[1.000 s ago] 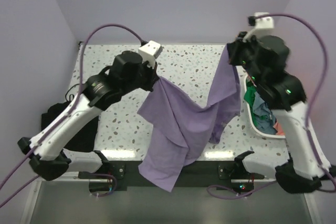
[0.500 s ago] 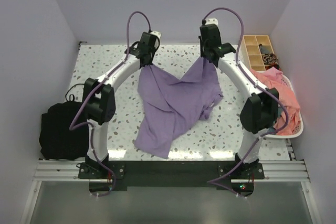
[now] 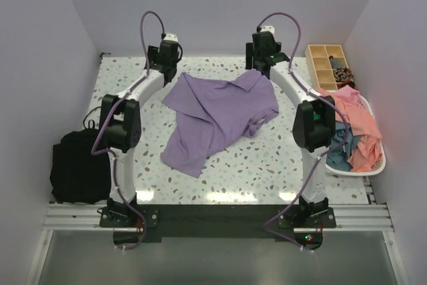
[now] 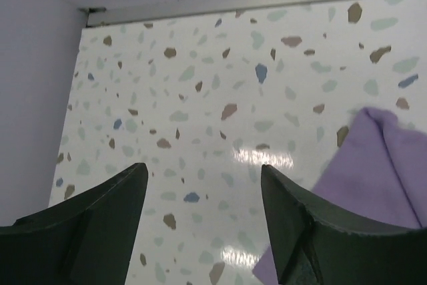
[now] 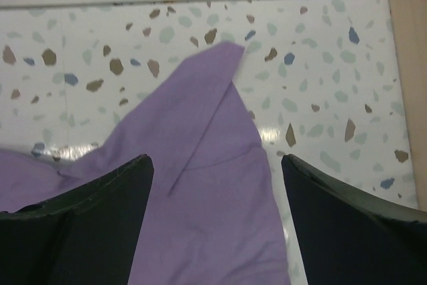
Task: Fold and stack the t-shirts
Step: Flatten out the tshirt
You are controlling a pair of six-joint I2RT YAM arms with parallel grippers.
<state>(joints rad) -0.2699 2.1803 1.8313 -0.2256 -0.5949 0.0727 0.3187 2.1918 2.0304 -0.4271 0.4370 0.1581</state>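
Note:
The lavender-purple t-shirt (image 3: 220, 113) lies crumpled and spread on the speckled table (image 3: 267, 165), its upper corners toward the back edge. My left gripper (image 3: 165, 71) hovers open just beyond the shirt's back left corner. In the left wrist view, that gripper (image 4: 203, 168) has bare table between its fingers, and the shirt's corner (image 4: 383, 165) lies to the right of them. My right gripper (image 3: 265, 66) stands open over the back right corner. In the right wrist view, the purple cloth (image 5: 213, 191) lies flat under the spread gripper (image 5: 217, 159), untouched.
A white basket (image 3: 363, 171) at the right edge holds a salmon-pink shirt (image 3: 357, 121) and a teal one (image 3: 337, 155). A wooden compartment box (image 3: 328, 65) stands at the back right. A black fabric bundle (image 3: 77, 165) lies at the left edge.
Both grippers carried the lavender shirt to the back of the table, lowered it and opened. The shirt now lies on the table, free of both.

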